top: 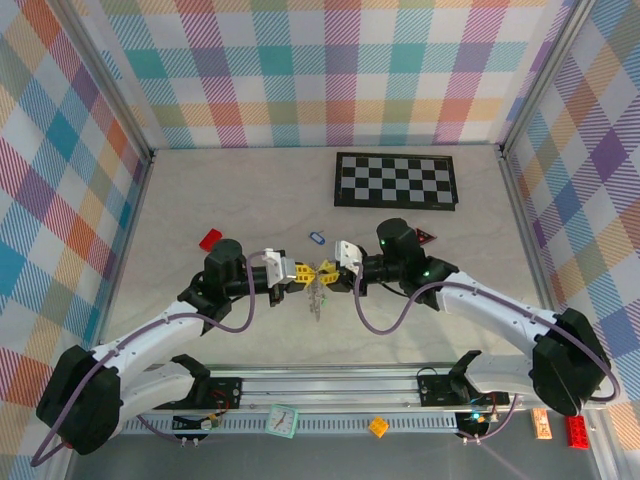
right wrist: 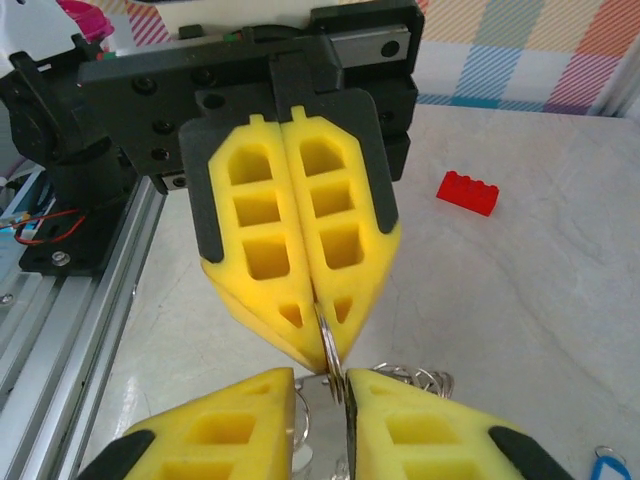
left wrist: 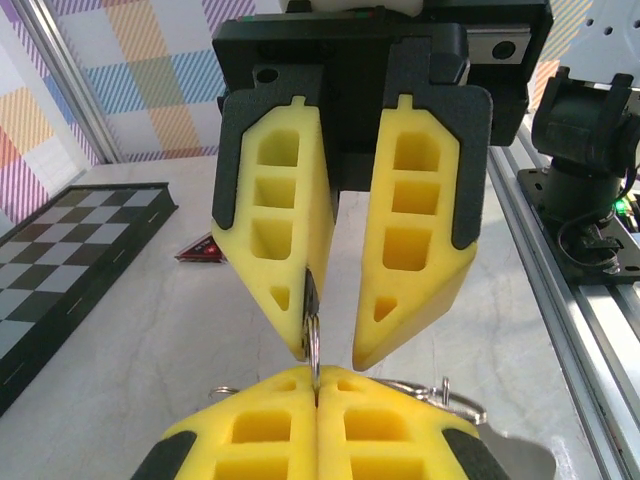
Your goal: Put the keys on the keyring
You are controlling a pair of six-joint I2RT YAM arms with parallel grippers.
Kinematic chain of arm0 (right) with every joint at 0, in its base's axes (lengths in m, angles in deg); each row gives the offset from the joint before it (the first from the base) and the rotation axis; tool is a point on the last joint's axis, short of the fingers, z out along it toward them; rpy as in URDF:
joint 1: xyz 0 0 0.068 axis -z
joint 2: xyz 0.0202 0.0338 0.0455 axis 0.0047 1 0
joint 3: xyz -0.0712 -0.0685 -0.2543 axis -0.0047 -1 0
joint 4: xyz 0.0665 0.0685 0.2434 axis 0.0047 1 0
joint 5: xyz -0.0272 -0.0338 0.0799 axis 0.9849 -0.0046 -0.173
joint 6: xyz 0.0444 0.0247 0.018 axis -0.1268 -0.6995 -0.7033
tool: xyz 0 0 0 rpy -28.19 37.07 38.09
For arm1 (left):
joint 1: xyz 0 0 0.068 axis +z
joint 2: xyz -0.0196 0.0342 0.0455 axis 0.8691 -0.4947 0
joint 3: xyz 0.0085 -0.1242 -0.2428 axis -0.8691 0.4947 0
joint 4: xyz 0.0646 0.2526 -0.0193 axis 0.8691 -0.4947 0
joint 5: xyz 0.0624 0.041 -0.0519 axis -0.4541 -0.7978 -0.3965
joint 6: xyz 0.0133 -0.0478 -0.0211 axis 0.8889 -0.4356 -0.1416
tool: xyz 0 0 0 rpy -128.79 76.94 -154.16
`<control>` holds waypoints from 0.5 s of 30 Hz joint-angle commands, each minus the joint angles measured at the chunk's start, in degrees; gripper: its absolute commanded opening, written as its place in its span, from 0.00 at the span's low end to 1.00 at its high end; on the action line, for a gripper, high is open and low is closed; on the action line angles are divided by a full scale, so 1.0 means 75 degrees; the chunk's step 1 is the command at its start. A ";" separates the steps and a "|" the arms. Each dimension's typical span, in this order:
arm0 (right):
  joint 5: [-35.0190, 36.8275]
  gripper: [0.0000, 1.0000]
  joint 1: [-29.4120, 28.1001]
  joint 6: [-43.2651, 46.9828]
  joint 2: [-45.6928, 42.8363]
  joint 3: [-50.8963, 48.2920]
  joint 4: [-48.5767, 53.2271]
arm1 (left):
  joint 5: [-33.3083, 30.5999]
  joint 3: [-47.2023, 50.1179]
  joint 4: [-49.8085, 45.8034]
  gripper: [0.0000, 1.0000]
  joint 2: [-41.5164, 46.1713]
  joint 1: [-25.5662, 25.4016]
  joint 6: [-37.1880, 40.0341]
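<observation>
The pale table [top: 250, 195] carries a chequered board [top: 396, 180] at its far side. Nearer than the board's right end lies a red triangle [top: 427, 237]. Off its left end is what looks like a blue key [top: 316, 238], and well left of that a red block [top: 210, 239].

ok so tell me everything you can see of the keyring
The keyring is a thin silvery metal ring, seen edge-on from both wrists. The left gripper is shut on one edge; the opposite edge sits inside the open right gripper, close against one finger. Small silvery loops and a clasp trail off it. It does not touch the table.
</observation>
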 commanded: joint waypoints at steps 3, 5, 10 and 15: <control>-0.0489 0.14 -0.0043 -0.0069 0.0138 0.0273 -0.0371 | 0.0353 0.0000 0.0645 0.00 -0.0120 -0.0076 -0.0037; -0.0507 0.04 -0.0046 -0.0080 0.0177 0.0285 -0.0371 | 0.0339 0.0011 0.0754 0.00 -0.0156 -0.0076 -0.0120; -0.0229 0.00 -0.0046 0.0190 0.0117 0.0410 0.0213 | -0.0152 0.0064 0.0670 0.12 -0.0080 -0.0088 -0.0372; 0.0217 0.00 -0.0046 0.0502 0.0080 0.0810 0.1340 | -0.0713 0.0082 -0.0256 0.35 0.0366 -0.0100 -0.0280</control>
